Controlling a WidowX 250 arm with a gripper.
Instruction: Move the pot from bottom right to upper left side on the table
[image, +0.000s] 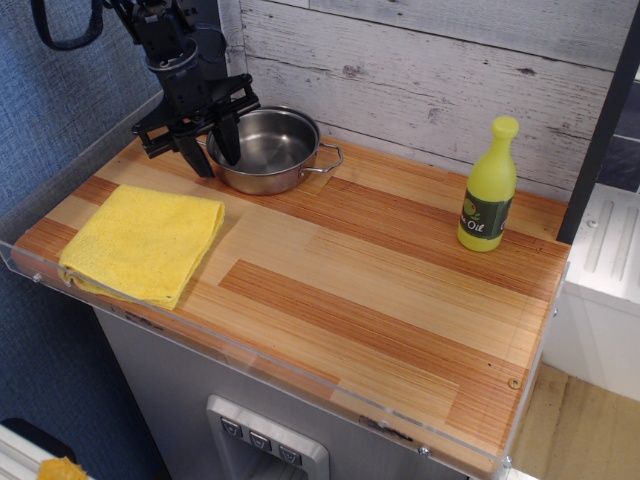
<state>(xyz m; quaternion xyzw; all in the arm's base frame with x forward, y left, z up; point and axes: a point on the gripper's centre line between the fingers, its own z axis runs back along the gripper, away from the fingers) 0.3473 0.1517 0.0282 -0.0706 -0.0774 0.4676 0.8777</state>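
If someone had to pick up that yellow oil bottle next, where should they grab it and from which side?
Probably by the wide lower body of the bottle, around the label, coming in level from the front or left. It stands upright with bare table on those sides, while the wall sits close behind it. The narrow neck and cap look like a less steady hold.

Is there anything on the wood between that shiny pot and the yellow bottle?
No. Between the pot and the yellow bottle only bare table shows in this one camera view.
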